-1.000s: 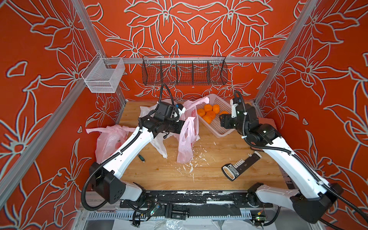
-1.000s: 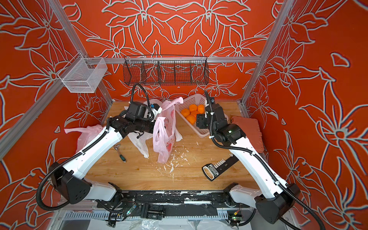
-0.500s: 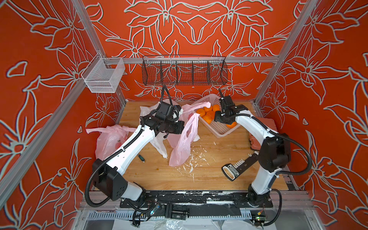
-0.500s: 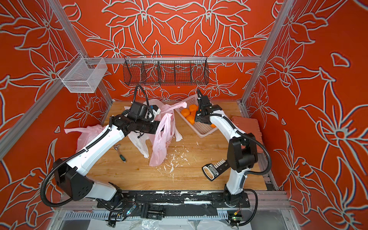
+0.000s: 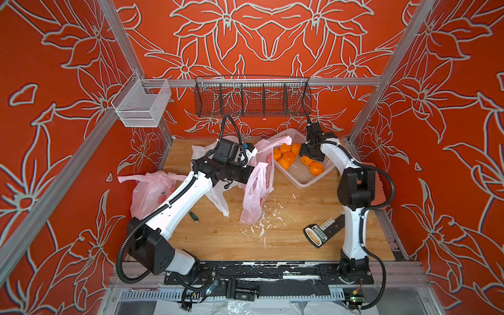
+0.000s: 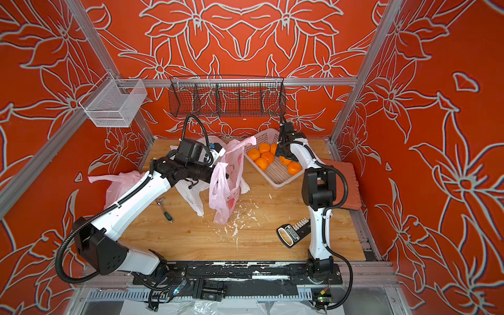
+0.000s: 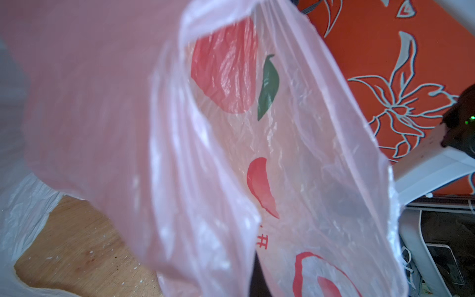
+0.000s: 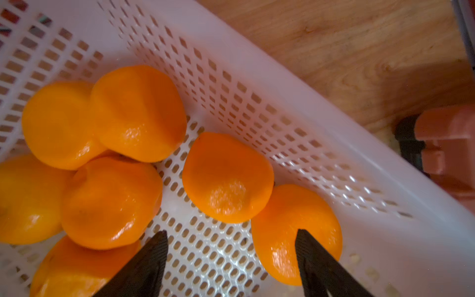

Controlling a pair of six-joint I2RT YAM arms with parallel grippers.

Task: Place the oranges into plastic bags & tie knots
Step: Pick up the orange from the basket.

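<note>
Wooden tabletop, boxed in by orange flowered walls, carried a slumped second pink bag at far left. Next to it the white bag lay crumpled under the left arm. The left gripper was clamped tight on a handle of the pink bag, which hung from it down to the wood, its mouth gaping in the left wrist view. Further right, the oranges sat in the perforated basket. The right gripper hung just over them, jaws spread wide and holding nothing, one finger overlapping an orange.
</note>
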